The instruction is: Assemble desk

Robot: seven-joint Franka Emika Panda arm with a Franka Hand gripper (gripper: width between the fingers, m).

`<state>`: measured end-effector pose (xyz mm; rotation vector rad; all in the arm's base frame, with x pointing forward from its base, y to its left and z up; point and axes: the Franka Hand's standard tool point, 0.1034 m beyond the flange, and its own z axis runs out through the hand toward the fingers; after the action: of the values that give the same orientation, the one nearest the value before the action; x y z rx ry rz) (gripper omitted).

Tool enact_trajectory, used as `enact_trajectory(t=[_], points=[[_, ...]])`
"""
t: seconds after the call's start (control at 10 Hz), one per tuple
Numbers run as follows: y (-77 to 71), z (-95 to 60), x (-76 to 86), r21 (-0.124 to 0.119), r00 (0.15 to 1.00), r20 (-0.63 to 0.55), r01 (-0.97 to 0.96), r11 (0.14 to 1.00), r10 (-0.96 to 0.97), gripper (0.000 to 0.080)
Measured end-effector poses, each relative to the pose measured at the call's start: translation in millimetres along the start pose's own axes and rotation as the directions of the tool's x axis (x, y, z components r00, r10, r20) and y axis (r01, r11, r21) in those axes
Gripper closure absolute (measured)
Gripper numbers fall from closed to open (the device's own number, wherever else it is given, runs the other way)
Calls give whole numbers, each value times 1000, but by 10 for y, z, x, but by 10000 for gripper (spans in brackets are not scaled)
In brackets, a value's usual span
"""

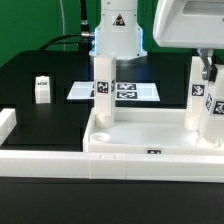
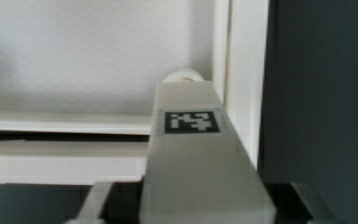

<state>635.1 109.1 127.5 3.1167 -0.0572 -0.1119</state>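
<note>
The desk's white tabletop [image 1: 140,135] lies rim-up on the black table [image 1: 40,60], by the low border rail [image 1: 45,160] at the front; two legs stand upright in it, the free leg [image 1: 102,90] at the exterior view's left corner, the other leg [image 1: 203,105] at its right; the gripper [image 1: 207,70] is closing on that leg's upper part, jaws not yet tight to both sides; a third leg [image 1: 42,90] stands well apart on the table; the marker board [image 1: 125,90] lies behind.
</note>
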Motion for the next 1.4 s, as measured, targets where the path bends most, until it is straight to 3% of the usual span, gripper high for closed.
enact_trajectory(t=[0.4, 0.7, 1.0, 1.4], points=[[21, -4, -1, 4, 1000, -3, -26, 1000, 26, 511], [97, 7, -23, 23, 966, -31, -255, 967, 256, 511], [118, 17, -12, 60, 857, -64, -508, 859, 511, 511], [107, 37, -15, 82, 668, -43, -739, 669, 743, 509]])
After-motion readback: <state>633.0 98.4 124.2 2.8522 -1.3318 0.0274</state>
